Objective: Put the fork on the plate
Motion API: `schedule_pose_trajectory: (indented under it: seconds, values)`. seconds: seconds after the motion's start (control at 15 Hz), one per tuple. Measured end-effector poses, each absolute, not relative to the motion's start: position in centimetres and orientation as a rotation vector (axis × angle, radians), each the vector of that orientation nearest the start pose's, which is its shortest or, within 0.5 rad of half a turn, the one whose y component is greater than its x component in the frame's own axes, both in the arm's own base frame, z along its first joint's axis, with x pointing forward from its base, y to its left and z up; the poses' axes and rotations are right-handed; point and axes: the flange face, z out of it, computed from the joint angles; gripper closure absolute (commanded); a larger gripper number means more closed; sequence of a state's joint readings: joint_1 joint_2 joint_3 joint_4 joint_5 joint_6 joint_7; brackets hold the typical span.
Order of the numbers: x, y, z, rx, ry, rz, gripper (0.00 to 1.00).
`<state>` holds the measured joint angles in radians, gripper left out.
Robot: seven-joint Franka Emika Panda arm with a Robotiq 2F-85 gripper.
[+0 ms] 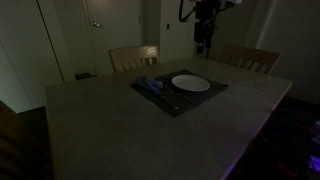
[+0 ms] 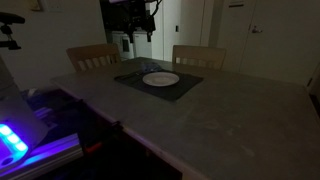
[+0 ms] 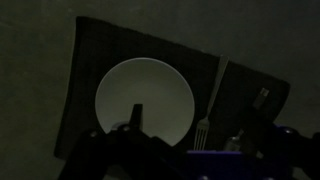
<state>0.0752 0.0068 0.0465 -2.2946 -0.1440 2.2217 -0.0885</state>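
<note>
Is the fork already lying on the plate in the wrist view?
No, the fork lies on the dark placemat beside the white plate, not on it.

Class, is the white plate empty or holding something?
Empty: the plate shows a bare face in the wrist view; the fork lies beside it.

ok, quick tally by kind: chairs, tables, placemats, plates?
chairs: 3
table: 1
placemat: 1
plate: 1
total: 6
</note>
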Motion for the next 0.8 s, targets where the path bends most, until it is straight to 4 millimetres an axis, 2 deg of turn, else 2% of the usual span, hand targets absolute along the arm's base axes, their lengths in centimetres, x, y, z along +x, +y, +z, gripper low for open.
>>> schedule_pose_trajectory:
  seconds: [0.2, 0.47, 0.8]
  values:
    - [50.8, 7.0, 31.5, -3.214, -0.436, 0.102, 0.00]
    - [51.3, 7.6, 28.5, -3.216, -0.304, 0.096, 0.00]
    - [51.3, 7.6, 28.6, -3.216, -0.306, 0.091, 0.00]
